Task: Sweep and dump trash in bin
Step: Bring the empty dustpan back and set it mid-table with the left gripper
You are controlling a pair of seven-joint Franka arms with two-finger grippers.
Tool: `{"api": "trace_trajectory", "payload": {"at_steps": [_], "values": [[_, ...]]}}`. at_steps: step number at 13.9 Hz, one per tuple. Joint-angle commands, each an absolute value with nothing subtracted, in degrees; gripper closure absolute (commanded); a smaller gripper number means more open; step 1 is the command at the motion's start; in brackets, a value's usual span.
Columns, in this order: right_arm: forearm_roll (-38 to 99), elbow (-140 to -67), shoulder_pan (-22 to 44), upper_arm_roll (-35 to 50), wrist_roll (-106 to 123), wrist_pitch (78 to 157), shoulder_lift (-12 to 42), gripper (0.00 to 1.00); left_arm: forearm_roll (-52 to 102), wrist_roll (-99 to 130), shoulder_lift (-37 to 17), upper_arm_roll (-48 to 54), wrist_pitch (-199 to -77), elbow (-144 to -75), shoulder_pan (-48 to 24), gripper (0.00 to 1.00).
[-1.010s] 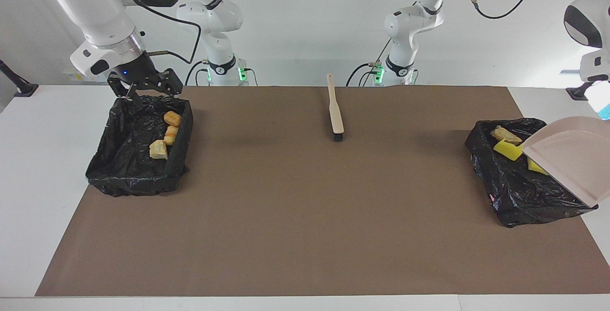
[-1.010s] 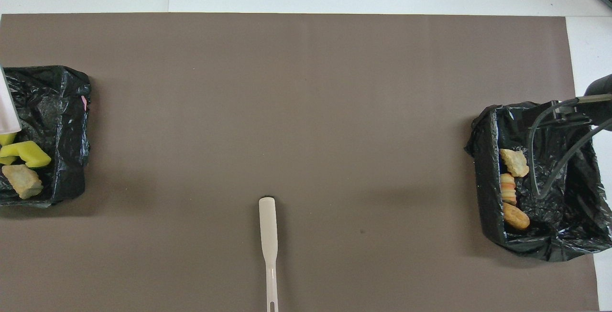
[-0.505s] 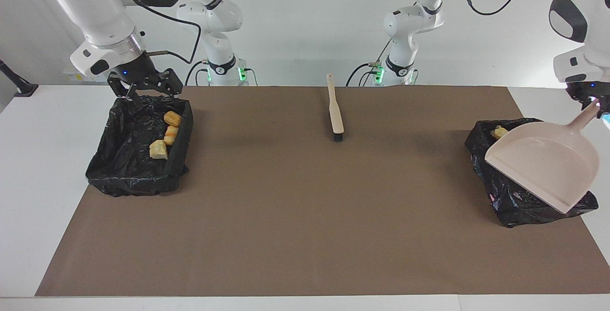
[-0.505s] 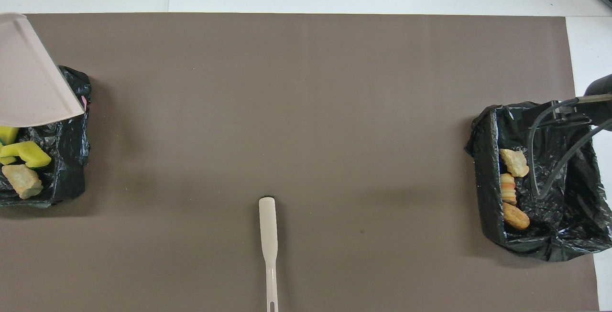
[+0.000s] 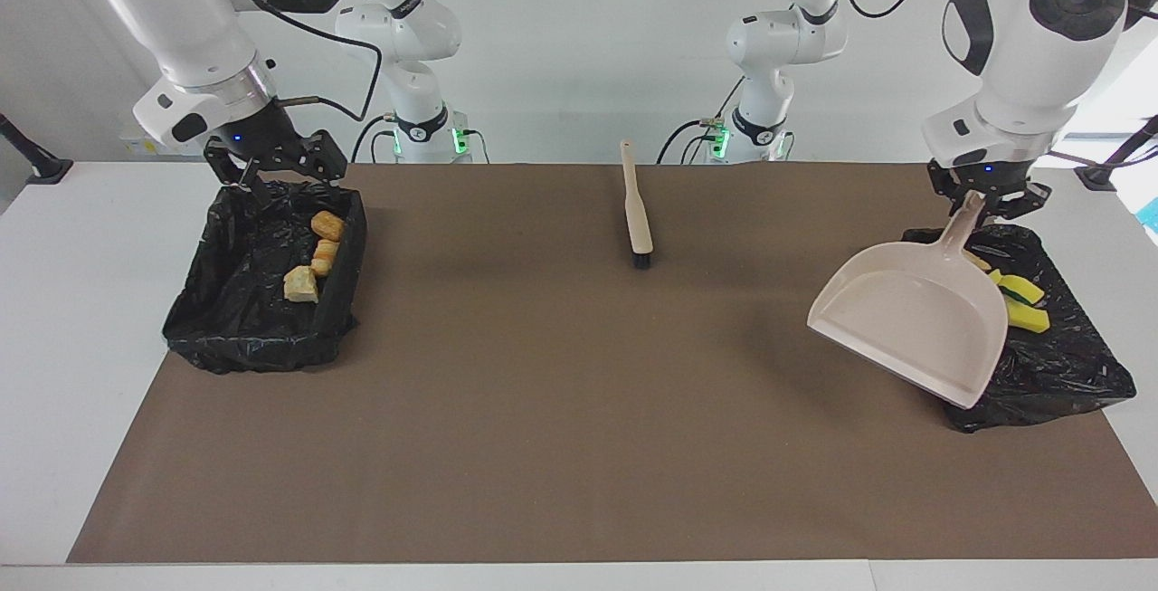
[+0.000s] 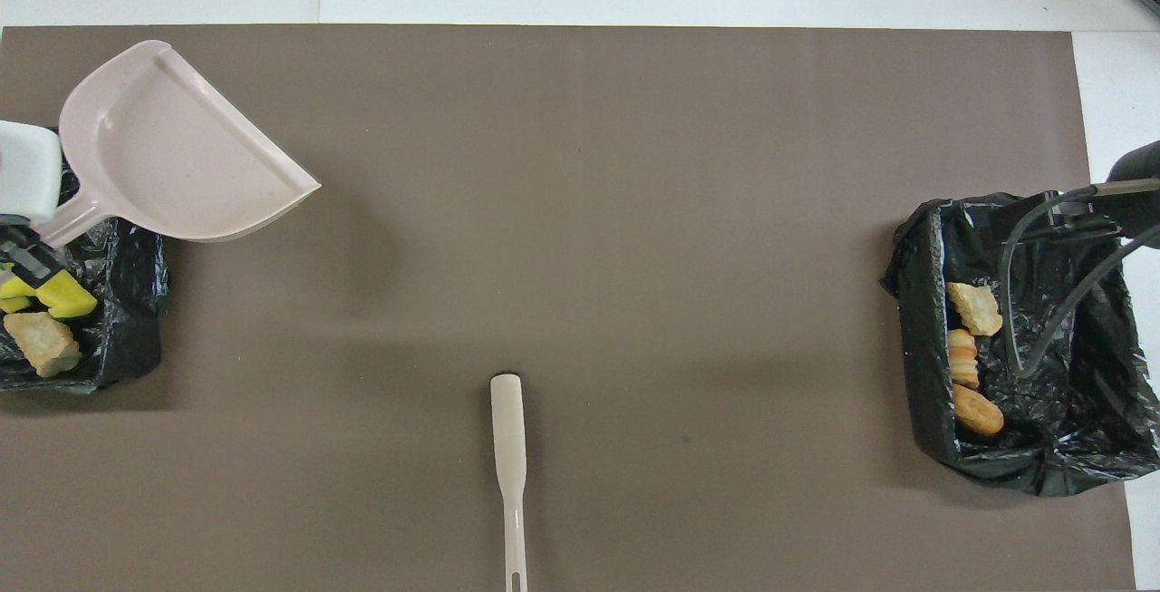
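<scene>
Brown matting covers the white counter [image 5: 54, 319], swept bare. Both black-lined bins [image 5: 1040, 365] [image 5: 244, 319] hold golden bread chunks, the one by the dustpan also yellow sponge trash [image 5: 1022, 290] [image 5: 317, 258]. Left gripper [image 5: 986, 202], fingers clenched on the handle, has swung the empty beige plastic dustpan [image 5: 905, 319] clear of its bin: dumping looks finished. Right gripper [image 5: 271, 176] waits released over its bin; beige hand brush [image 5: 637, 211] lies idle

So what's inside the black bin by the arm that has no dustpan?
Three golden-brown bread pieces lie along one wall of the bin. The open right gripper hides a little of its rim.

Dustpan [image 5: 905, 319] hides part of the other bin.
</scene>
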State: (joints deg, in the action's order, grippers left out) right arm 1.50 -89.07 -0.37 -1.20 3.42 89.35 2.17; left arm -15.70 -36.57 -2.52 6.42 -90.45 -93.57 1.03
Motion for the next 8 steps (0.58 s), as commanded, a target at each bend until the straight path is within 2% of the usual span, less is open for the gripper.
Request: {"api": "trace_trajectory", "payload": {"at_steps": [1,5,8], "values": [[2.5,-89.2,-0.9,-0.8,2.5,89.7,1.8,0.0,-10.4,-24.7,-0.1,5.5,-90.3,-97.0,-4.7,1.0],[2.5,-89.2,-0.9,-0.8,2.5,89.7,1.8,0.0,-1.5,-4.5,-1.1,5.5,-94.5,-98.3,-13.9,1.0],[2.5,-89.2,-0.9,-0.8,2.5,89.7,1.8,0.0,2.0,6.8,-2.5,5.5,-103.0,-102.3,-20.2,1.0]]}}
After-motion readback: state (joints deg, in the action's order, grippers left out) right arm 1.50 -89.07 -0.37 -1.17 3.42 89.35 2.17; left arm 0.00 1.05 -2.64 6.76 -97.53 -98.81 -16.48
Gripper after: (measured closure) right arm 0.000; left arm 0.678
